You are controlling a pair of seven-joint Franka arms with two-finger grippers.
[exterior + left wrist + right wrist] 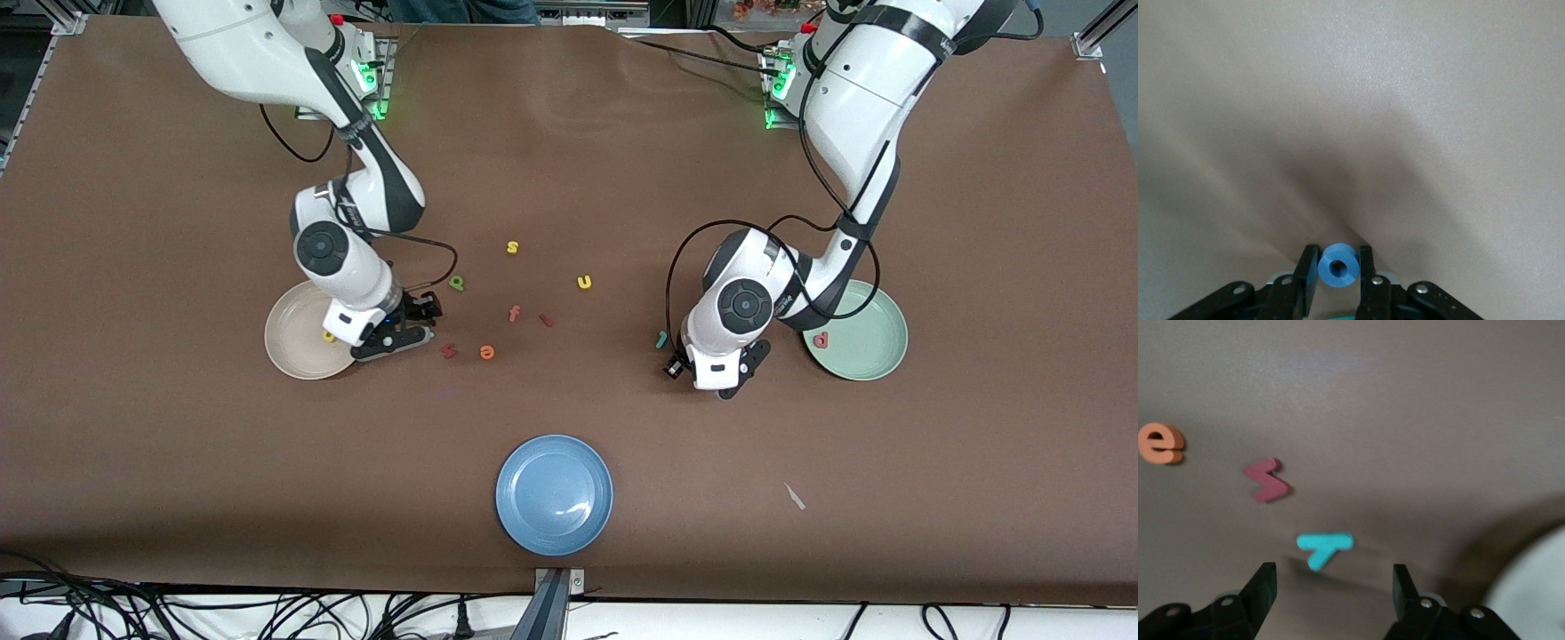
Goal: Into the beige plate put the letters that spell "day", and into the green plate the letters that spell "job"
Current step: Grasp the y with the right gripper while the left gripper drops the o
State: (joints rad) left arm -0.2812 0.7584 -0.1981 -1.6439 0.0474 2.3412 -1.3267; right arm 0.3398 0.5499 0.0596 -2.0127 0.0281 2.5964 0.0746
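Note:
My left gripper [727,388] [1339,255] is shut on the blue "o" [1339,265], low over the table between the teal "j" [661,339] and the green plate [867,356]. That plate holds a salmon-red letter [821,339]. My right gripper [411,327] [1335,570] stands open beside the beige plate [298,320] [1538,587], which holds a yellow letter [328,336]. The teal "y" [1323,547] lies on the table just ahead of its fingertips, hidden in the front view. The green letter [457,283] lies farther from the front camera.
A dark red letter [449,350] [1268,480] and the orange "e" [486,352] [1161,443] lie close to my right gripper. The yellow "s" [512,247], yellow "u" [584,282], red "f" [514,313] and another red letter [546,320] are mid-table. The blue plate [554,493] sits nearest the front camera.

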